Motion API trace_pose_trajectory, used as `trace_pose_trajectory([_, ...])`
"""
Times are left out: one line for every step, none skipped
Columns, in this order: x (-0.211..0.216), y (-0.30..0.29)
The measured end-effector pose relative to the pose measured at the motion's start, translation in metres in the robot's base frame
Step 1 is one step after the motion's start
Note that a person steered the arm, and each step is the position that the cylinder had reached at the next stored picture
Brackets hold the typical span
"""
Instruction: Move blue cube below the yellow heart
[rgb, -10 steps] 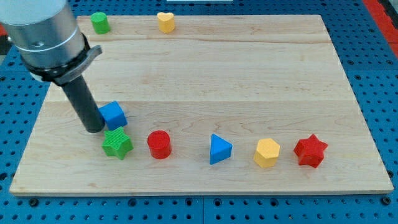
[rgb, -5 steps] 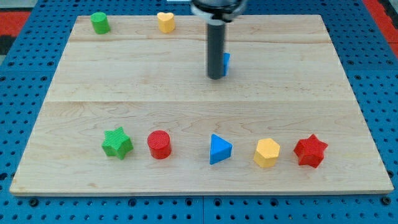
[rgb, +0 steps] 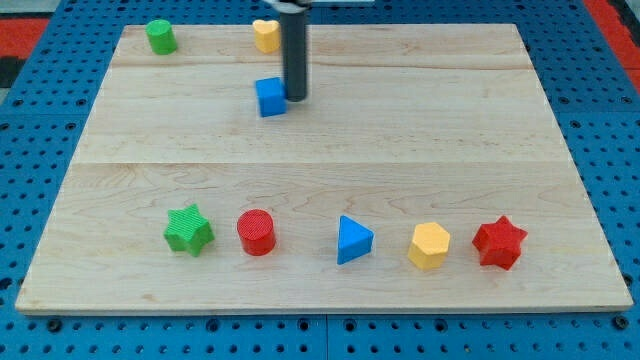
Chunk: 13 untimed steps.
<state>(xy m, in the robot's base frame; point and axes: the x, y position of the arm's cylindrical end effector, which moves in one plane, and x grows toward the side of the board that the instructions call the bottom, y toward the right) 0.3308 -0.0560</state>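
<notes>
A pale wooden counter (rgb: 330, 160), made of planks joined lengthwise, is seen lying on a blue perforated base (rgb: 40, 320) that shows around all its edges; a strip of red is visible at the view's top right corner. No jaws are fitted to this arm, so nothing is pinched or gripped: the arm ends in a straight dark rod, and my tip (rgb: 295, 98) is set down on the counter near the view's top, a little left of centre.

The blue cube (rgb: 270, 97) is found touching or just beside my tip, on the tip's left side in the view. The yellow heart-shaped block (rgb: 265, 35) is placed near the counter's top edge, directly above the blue cube, and part of its right side is hidden by the rod. The two are apart, with bare wood between them.

A green cylinder (rgb: 160, 37) is seen at the top left corner of the counter, well apart from the rod.

Along the view's bottom a row of five blocks is laid out, from left to right: a green star-shaped block (rgb: 188, 230), a red cylinder (rgb: 256, 232), a blue triangular block (rgb: 353, 240), a yellow hexagonal block (rgb: 429, 245) and a red star-shaped block (rgb: 499, 242). All are well apart from my tip.
</notes>
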Motion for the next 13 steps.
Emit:
trace_pose_trajectory([0.041, -0.001])
trace_pose_trajectory([0.065, -0.028])
trace_pose_trajectory([0.05, -0.044])
trace_pose_trajectory([0.03, -0.052])
trace_pose_trajectory([0.018, -0.086])
trace_pose_trajectory([0.02, -0.071])
trace_pose_trajectory([0.022, -0.043])
trace_pose_trajectory([0.014, -0.037])
trace_pose_trajectory([0.005, -0.037])
trace_pose_trajectory([-0.004, -0.035])
trace_pose_trajectory([-0.006, -0.023])
trace_pose_trajectory([-0.013, -0.021])
trace_pose_trajectory([-0.026, -0.024])
